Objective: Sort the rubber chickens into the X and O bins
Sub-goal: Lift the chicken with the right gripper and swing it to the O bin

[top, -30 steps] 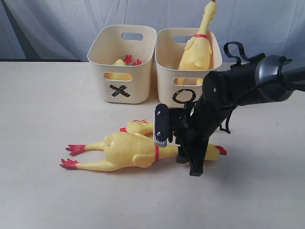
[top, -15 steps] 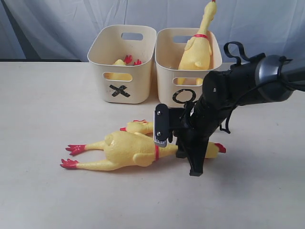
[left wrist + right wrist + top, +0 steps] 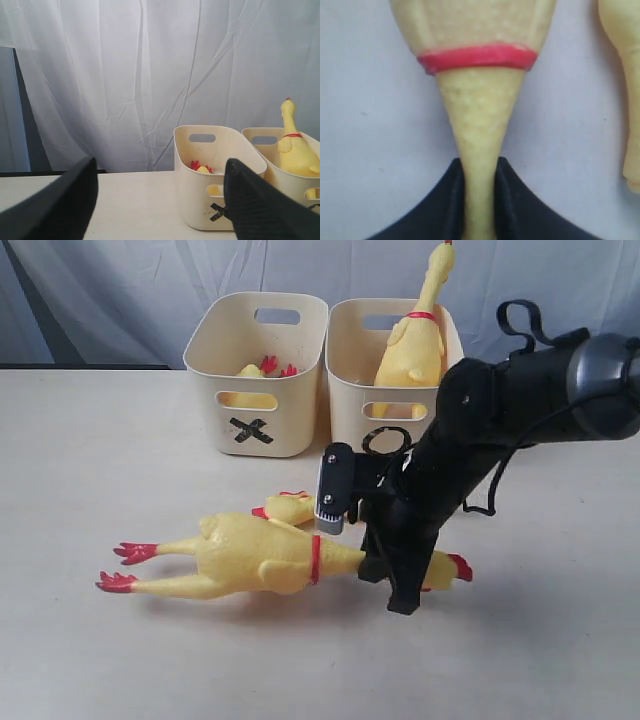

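Mid-pick, judging by the grasp. Clenched with the right gripper (image 3: 479,200) on the thin neck of the large rubber chicken (image 3: 255,555), just headward of the red neck band (image 3: 316,560). Pinched between both fingers (image 3: 440,215) in the right wrist view. Stretched across the lower centre of the exterior view over the table (image 3: 100,460), feet to the left, head poking out right of the black arm (image 3: 520,405). Looks barely raised; cannot tell whether fully off the surface.

Holding the left gripper (image 3: 160,200) spread wide and empty, out of the exterior view.

Just behind the held bird, near frame centre: the small chicken (image 3: 290,507), on the table, not yet sorted. At upper centre: the X bin (image 3: 290,410) with a third chicken (image 3: 250,370) low inside. Just right of it, the O bin (image 3: 345,410) with a tall chicken (image 3: 412,345) propped upright, head above the rim.

Next, probably: lifting clear, carrying up-frame, getting the long dangling body over a rim, then letting go. Cannot tell which bin.

Against half a second ago: dragged leftward in frame, feet nearer the left edge; raised at the arm's upper-right end. No change at the small chicken or the bins.
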